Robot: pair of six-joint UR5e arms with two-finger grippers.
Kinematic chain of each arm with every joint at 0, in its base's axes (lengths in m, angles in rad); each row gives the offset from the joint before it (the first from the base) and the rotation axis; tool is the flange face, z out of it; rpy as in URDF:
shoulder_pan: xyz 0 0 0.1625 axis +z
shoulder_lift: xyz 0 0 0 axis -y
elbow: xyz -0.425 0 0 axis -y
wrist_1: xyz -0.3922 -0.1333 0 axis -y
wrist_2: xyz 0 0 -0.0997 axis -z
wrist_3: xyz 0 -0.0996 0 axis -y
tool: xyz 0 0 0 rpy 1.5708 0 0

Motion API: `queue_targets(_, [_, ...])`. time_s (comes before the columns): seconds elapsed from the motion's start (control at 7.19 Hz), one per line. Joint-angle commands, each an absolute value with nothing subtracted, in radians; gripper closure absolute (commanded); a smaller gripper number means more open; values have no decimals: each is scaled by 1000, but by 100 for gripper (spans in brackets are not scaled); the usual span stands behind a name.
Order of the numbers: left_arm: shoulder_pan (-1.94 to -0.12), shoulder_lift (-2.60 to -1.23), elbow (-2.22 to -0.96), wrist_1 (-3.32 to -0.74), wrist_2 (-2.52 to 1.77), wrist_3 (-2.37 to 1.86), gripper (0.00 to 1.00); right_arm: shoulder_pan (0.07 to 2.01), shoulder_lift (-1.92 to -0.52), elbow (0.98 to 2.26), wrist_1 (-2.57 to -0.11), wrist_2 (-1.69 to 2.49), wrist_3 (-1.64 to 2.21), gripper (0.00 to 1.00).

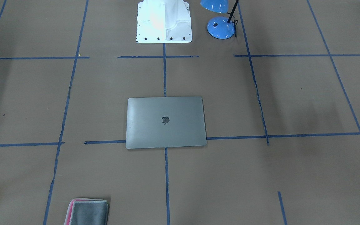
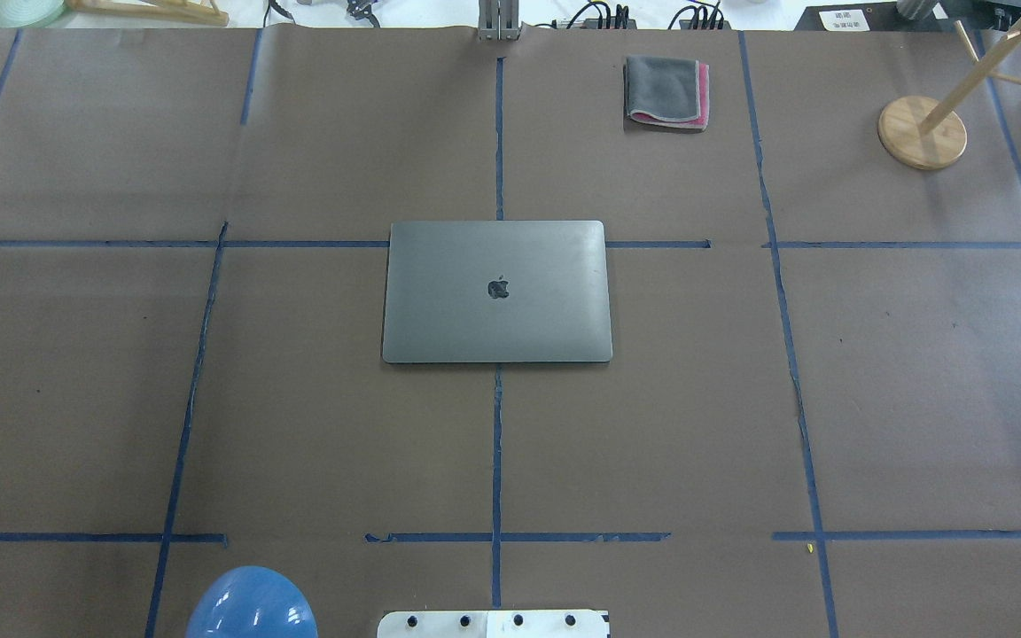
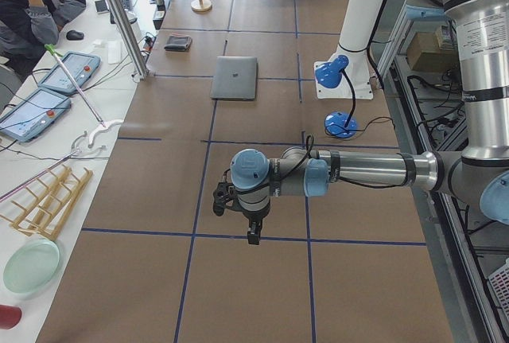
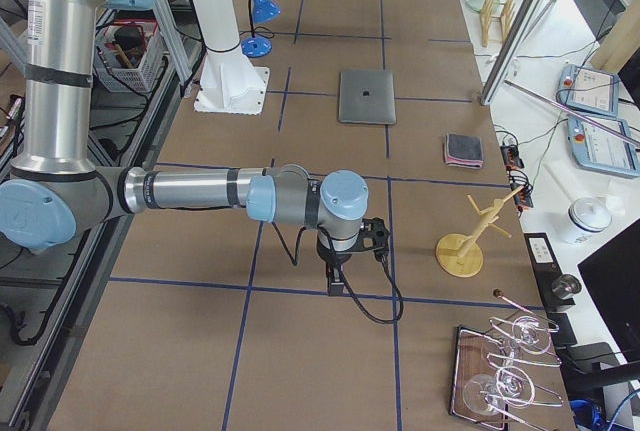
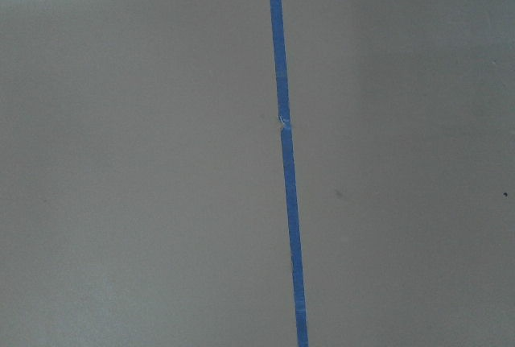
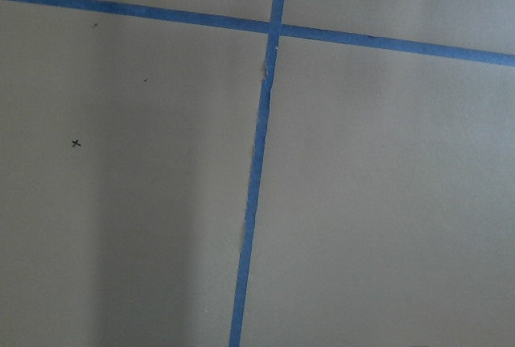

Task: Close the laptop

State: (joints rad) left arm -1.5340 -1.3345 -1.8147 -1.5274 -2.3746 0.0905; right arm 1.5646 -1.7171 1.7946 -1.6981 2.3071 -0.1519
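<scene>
The laptop (image 1: 166, 122) lies flat in the middle of the table with its lid down and the dark apple logo facing up. It also shows in the overhead view (image 2: 497, 291) and both side views (image 3: 235, 77) (image 4: 367, 97). My left gripper (image 3: 254, 238) hangs over bare table near the left end, far from the laptop. My right gripper (image 4: 336, 286) hangs over bare table near the right end, also far from it. Both show only in the side views, so I cannot tell whether they are open or shut. The wrist views show only brown paper and blue tape.
A folded grey-and-pink cloth (image 2: 666, 92) lies at the far edge. A blue desk lamp (image 1: 220, 26) stands beside the white robot base (image 1: 163, 22). A wooden stand (image 2: 922, 131) is at the far right. An operator (image 3: 32, 1) sits beyond the table.
</scene>
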Motion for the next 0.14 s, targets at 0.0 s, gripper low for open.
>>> queue_targets(0.0, [-1534,-1333,-1815,-1526,-2375,91,0,1565,-1718,1796,-1698,2307,-152,0])
